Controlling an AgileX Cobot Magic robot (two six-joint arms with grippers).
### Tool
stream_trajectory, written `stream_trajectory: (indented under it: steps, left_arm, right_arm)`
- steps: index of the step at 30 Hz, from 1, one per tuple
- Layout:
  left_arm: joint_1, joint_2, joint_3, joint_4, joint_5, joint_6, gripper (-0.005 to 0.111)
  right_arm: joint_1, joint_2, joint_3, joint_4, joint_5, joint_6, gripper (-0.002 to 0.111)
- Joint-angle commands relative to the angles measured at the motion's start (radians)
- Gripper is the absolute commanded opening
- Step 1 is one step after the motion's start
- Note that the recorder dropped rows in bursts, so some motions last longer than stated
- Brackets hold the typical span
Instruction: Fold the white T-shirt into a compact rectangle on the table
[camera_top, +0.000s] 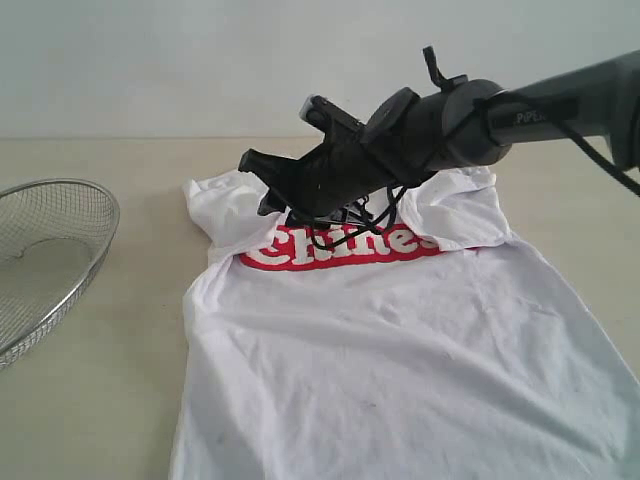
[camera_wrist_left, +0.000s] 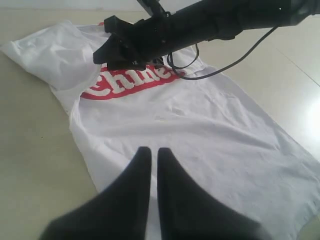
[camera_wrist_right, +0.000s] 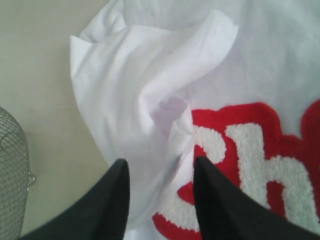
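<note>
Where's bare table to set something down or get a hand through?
Bare table runs between the wire basket and the white T-shirt, plus a far strip between the shirt and the wall. Crowded: the chest, where the right gripper is part shut at the bunched sleeve. The shirt fills the near right.

This looks like a robotics lab bench rather than a home or shop; a broad, plain beige desk runs back to a blank pale wall; a black and grey robot arm with lettering on its casing and loose cable strung along it reaches over the desk; a white T-shirt and a steel wire-mesh basket lie on the surface.
</note>
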Motion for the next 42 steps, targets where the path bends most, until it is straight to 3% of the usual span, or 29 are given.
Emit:
stream_trajectory:
  steps: [1,29,35,42]
  left_arm:
    - [0.002,-0.008,0.006,-0.003,-0.01,0.004,0.005]
    - [0.002,-0.008,0.006,-0.005,-0.013,0.004,0.005]
    - [0.002,-0.008,0.006,-0.005,-0.013,0.004,0.005]
    - [0.002,-0.008,0.034,-0.035,-0.044,0.004,0.005]
  right_arm:
    - [0.004,0.017,-0.005,0.002,-0.023,-0.009,0.037]
    - [0.029,0.029,-0.005,0.03,-0.109,0.006,0.036]
    - [0.029,0.069,-0.005,0.036,-0.094,0.01,0.012]
    - [0.029,0.061,-0.005,0.036,-0.104,0.01,0.0]
